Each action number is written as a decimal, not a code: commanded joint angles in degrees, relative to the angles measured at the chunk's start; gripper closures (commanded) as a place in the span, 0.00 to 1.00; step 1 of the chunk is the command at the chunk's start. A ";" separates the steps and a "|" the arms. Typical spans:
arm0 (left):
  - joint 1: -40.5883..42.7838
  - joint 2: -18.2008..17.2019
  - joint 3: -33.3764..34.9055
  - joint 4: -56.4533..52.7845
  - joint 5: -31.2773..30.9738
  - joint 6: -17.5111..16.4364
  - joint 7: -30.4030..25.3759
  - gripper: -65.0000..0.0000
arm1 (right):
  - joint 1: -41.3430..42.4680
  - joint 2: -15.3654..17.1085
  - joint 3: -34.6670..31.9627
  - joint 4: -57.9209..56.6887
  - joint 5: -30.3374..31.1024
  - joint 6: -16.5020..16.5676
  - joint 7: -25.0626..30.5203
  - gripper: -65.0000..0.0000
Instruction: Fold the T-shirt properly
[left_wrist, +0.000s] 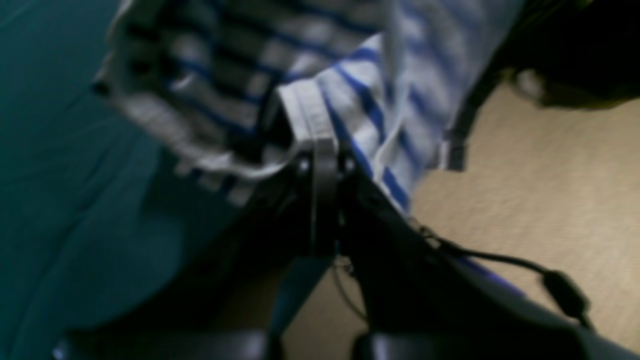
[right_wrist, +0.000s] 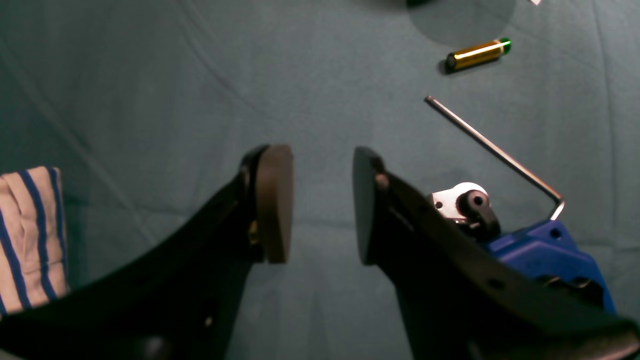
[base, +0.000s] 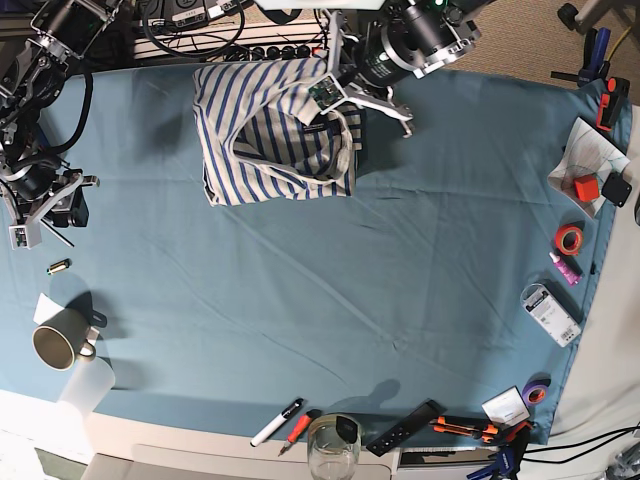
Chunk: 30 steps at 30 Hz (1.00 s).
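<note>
The T-shirt (base: 270, 135), white with thin blue stripes, lies bunched at the back middle of the teal table cloth (base: 400, 260). My left gripper (base: 326, 97) is over its right part. In the left wrist view that gripper (left_wrist: 323, 146) is shut on a hemmed edge of the T-shirt (left_wrist: 350, 85), and the fabric hangs lifted and blurred. My right gripper (base: 22, 228) stays at the far left of the table, away from the shirt. In the right wrist view it (right_wrist: 317, 202) is open with nothing between its pads, and a striped strip of fabric (right_wrist: 27, 235) shows at the left edge.
A battery (right_wrist: 477, 54), a hex key (right_wrist: 495, 150) and a blue part (right_wrist: 547, 247) lie close to my right gripper. A mug (base: 57, 345) stands front left. A glass (base: 333, 440), a marker (base: 275, 422) and tools (base: 460, 425) line the front edge; tape rolls (base: 571, 238) sit right.
</note>
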 joint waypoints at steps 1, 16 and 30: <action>0.04 -0.39 0.17 1.11 0.24 -0.04 -0.42 1.00 | 0.79 1.16 0.31 0.70 0.81 -0.11 1.53 0.68; 0.02 -2.01 0.15 0.98 1.38 -0.04 2.82 1.00 | 0.79 1.16 0.31 0.70 0.83 -0.11 1.77 0.68; -6.34 -0.48 0.17 0.98 3.91 7.65 -10.78 0.78 | 0.79 1.14 0.31 0.70 0.83 -0.11 2.40 0.68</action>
